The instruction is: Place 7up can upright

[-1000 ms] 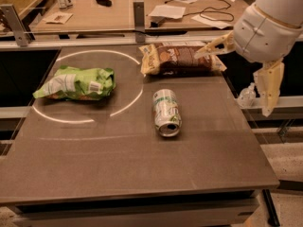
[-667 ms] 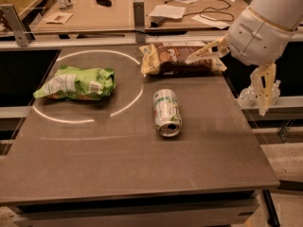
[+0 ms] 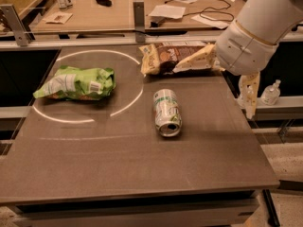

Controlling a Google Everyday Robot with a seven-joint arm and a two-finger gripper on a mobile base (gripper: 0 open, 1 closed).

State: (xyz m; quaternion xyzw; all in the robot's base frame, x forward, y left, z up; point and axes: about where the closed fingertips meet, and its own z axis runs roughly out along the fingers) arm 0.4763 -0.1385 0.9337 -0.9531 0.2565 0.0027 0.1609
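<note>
Can [image 3: 166, 111] sideways, left of hand [image 3: 249, 99]

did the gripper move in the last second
Yes. The gripper has swung left toward the can, which lies unmoved on the table; the bottle it hid now shows to its right.

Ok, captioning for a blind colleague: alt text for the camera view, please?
A 7up can lies on its side in the middle of a dark table, silver top toward the camera. The robot's gripper hangs at the table's right edge, apart from it; a green snack bag lies left, a brown snack bag behind.
</note>
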